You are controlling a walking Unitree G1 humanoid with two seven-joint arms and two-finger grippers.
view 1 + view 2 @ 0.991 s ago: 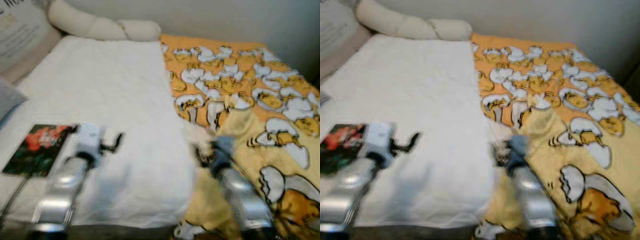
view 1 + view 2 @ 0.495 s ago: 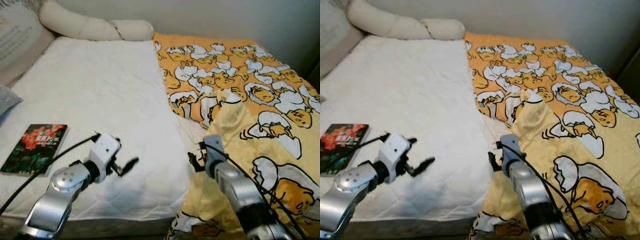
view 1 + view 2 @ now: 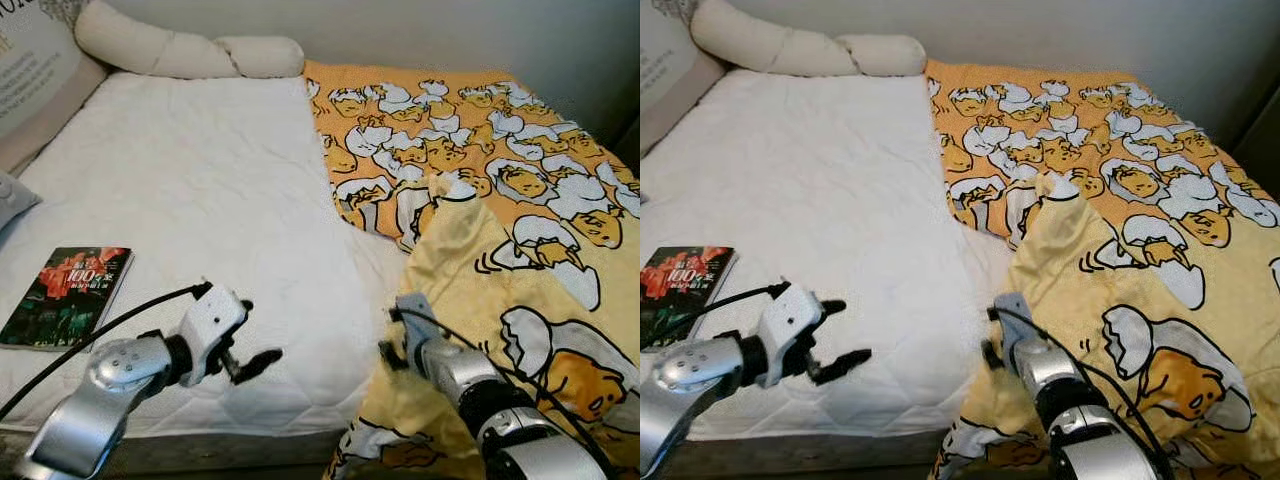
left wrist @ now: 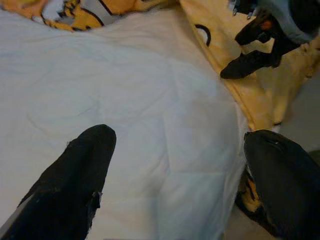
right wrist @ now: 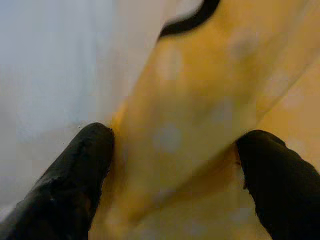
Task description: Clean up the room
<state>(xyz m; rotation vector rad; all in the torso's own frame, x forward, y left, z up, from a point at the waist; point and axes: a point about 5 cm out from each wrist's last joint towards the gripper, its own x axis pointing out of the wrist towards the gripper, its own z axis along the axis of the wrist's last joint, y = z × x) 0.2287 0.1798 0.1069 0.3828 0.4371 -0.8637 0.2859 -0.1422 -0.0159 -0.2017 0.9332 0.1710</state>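
A yellow-orange cartoon-print blanket [image 3: 500,200] covers the right half of a white mattress [image 3: 200,200], its near part folded back showing the pale yellow underside. My right gripper [image 3: 388,338] is open at the blanket's left edge near the bed's front, and the right wrist view shows a yellow fold [image 5: 190,125] lying between its fingers [image 5: 80,175]. My left gripper [image 3: 258,330] hovers open well above the bare mattress [image 4: 150,100] near the front edge, holding nothing. A dark book with a red cover [image 3: 68,297] lies on the mattress to its left.
A long cream bolster pillow [image 3: 190,52] lies along the head of the bed by the wall. A printed cushion [image 3: 30,70] and a grey pillow corner [image 3: 12,195] sit at the far left. The blanket hangs over the bed's front edge [image 3: 380,455].
The view has steadied from blur and shifted a little. Both grippers have come nearer the bed's front edge; the right one now sits lower on the blanket's edge.
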